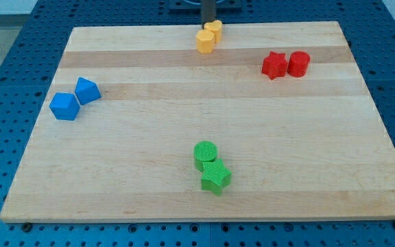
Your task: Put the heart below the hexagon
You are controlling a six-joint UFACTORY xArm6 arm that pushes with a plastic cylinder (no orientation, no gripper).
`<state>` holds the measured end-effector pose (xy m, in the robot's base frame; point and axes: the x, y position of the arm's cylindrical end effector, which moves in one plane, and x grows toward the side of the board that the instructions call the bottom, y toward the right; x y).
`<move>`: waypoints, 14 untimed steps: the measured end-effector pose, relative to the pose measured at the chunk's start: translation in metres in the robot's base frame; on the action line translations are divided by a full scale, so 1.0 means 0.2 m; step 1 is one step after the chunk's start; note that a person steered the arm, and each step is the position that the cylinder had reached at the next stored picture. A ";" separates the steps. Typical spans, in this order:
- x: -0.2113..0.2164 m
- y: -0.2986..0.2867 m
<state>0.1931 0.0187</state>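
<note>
A yellow hexagon (pixel 205 41) sits near the top edge of the wooden board, at the middle. A yellow heart (pixel 214 29) touches it on its upper right, closer to the board's top edge. My tip (pixel 208 21) comes down from the view's top and stands right behind the heart, at or very near its top side. The rod's upper part is cut off by the frame.
A red star (pixel 273 65) and a red cylinder (pixel 298 63) touch at the upper right. Two blue blocks (pixel 65 106) (pixel 87 90) sit at the left. A green cylinder (pixel 205 153) and a green star (pixel 215 177) touch at the bottom centre. The board (pixel 149 165) lies on a blue perforated table.
</note>
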 end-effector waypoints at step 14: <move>0.49 0.12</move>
<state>0.2918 0.0425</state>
